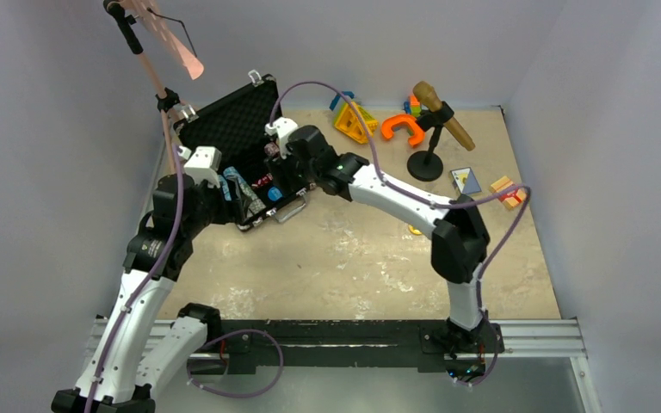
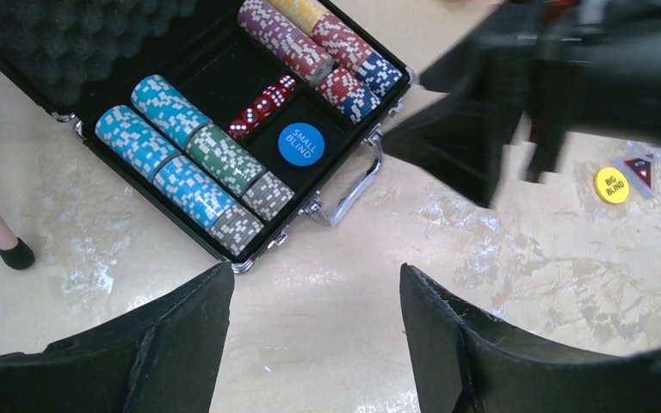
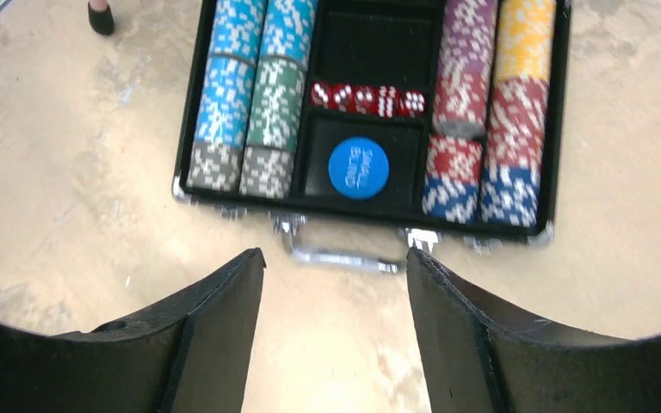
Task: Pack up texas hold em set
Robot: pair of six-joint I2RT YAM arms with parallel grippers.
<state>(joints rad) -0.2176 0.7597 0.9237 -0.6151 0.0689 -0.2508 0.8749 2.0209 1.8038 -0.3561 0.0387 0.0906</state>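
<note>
While the right gripper (image 3: 334,258) is hovering before the case (image 3: 558,138), fingers apart and empty (left gripper (image 2: 314,271) likewise), the yellow disc (image 2: 611,184) behind it is probably needing a low, straddling pinch.

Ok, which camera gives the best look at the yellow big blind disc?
Left wrist: the yellow disc lies in full view, its lettering readable. Top external shows only a yellow sliver beside the right arm. Right wrist misses it.
</note>
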